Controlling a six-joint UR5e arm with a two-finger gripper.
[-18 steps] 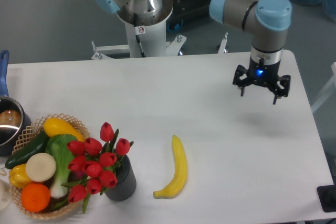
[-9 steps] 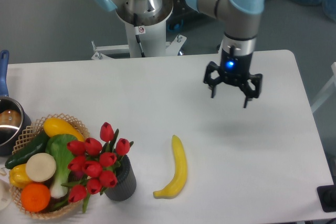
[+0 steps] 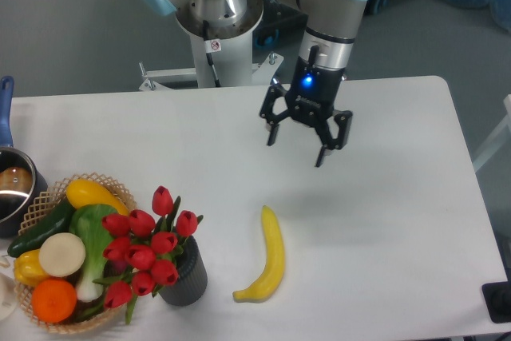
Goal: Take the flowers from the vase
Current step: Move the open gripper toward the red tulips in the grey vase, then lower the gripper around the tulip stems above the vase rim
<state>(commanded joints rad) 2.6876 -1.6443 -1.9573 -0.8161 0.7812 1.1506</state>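
I have the gripper (image 3: 295,144) hanging above the white bench (image 3: 399,213), toward the back and about mid-width, with its jaws spread apart and nothing between them; a blue light glows on the wrist just above. The flowers (image 3: 148,249) sit in the vase (image 3: 186,275) near the front left of the bench, the red buds clustered and leaning to the left over the vase's rim, green stems and leaves showing among them. The vase stands upright, dark and ribbed. Just beside it on the left is a wicker basket (image 3: 100,184) holding green and yellow vegetables, a pale round piece and an orange; some of the flower leaves overlap the basket's edge from my view. A banana (image 3: 271,257) lies flat on the bench to the right of the vase, apart from it, and roughly below the gripper in my picture. At the far left edge I see part of a steel pot (image 3: 14,185) with a blue handle. The gripper is well apart from the flowers.
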